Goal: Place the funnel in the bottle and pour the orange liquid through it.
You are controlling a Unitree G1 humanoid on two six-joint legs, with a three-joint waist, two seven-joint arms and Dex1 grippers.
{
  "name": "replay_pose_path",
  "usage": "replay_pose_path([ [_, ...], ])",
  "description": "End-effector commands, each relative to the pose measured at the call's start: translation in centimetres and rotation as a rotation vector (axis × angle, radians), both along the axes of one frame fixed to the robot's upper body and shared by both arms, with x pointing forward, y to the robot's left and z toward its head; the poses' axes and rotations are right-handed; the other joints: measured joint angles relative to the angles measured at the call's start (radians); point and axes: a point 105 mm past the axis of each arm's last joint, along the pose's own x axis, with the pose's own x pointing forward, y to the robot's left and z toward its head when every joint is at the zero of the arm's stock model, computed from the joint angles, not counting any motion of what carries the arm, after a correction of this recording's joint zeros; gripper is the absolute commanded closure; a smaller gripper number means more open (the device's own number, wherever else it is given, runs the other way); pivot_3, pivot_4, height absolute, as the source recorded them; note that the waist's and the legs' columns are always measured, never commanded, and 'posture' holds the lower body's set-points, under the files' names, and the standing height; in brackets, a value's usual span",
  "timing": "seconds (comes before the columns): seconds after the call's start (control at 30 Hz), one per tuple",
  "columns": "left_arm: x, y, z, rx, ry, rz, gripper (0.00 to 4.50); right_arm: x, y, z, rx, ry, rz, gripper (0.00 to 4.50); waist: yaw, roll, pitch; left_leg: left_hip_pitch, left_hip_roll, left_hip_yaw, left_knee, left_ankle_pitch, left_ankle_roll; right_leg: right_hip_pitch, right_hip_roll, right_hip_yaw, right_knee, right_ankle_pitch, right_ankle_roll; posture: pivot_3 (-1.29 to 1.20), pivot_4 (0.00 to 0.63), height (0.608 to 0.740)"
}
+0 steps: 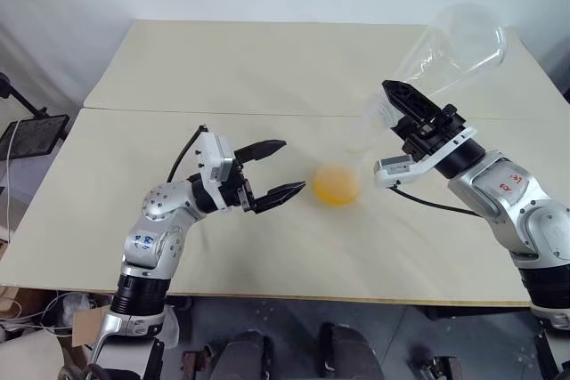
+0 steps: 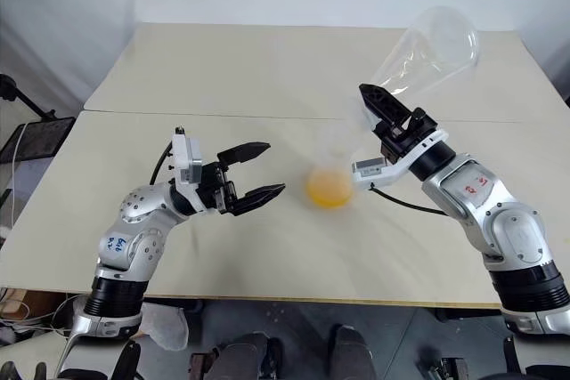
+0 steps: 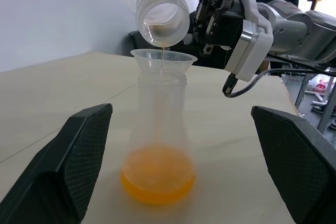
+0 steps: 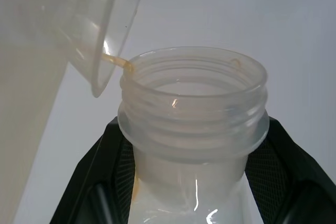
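Pouring stage: the right gripper (image 1: 403,106), clamped on the neck of the clear flask (image 1: 450,46), holds it upended, mouth just above the funnel (image 3: 163,59) seated in the bottle (image 3: 159,129). A thin last thread falls; most of the orange liquid (image 1: 336,186) lies in the bottle's base. Keeping the lip over the cone until dripping stops seems advisable. Beside the bottle, the left gripper (image 1: 278,169) stands with fingers wide apart, holding nothing.
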Motion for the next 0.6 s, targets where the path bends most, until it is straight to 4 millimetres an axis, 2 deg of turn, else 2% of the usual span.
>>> replay_pose_path([
  [0.03,-0.3,-0.1,0.8,-0.010,-0.043,-0.006,0.00,-0.8,-0.1,1.7,0.021,-0.059,0.007,2.07,0.000,0.000,0.000,0.000,0.000,0.000,0.000,0.000,0.000,0.000,0.000,0.000,0.000,0.000,0.000,0.00,0.150,0.740],
  [0.3,-0.3,0.0,0.7,-0.005,-0.039,-0.006,0.00,-1.5,0.0,1.8,0.157,0.013,0.055,2.07,0.000,0.000,0.000,0.000,0.000,0.000,0.000,0.000,0.000,0.000,0.000,0.000,0.000,0.000,0.000,0.00,0.150,0.740],
  [0.4,-0.3,0.0,0.6,-0.001,-0.038,-0.008,0.00,-1.8,-0.4,2.3,0.270,0.046,0.063,2.07,0.000,0.000,0.000,0.000,0.000,0.000,0.000,0.000,0.000,0.000,0.000,0.000,0.000,0.000,0.000,0.00,0.150,0.740],
  [0.53,-0.3,0.1,0.7,0.005,-0.040,-0.008,0.00,-1.8,-2.0,3.1,0.540,0.135,0.069,2.07,0.001,0.000,0.000,0.000,0.000,0.000,0.000,0.000,0.000,0.001,0.000,0.000,0.000,0.000,0.000,0.00,0.150,0.740],
  [0.6,-0.2,0.2,0.8,0.008,-0.043,-0.008,0.00,-1.0,-4.1,2.9,0.809,0.245,0.045,2.07,0.002,0.000,0.000,0.000,0.000,-0.001,0.001,0.000,0.000,0.001,0.000,0.000,0.000,0.000,0.000,0.00,0.150,0.740],
])
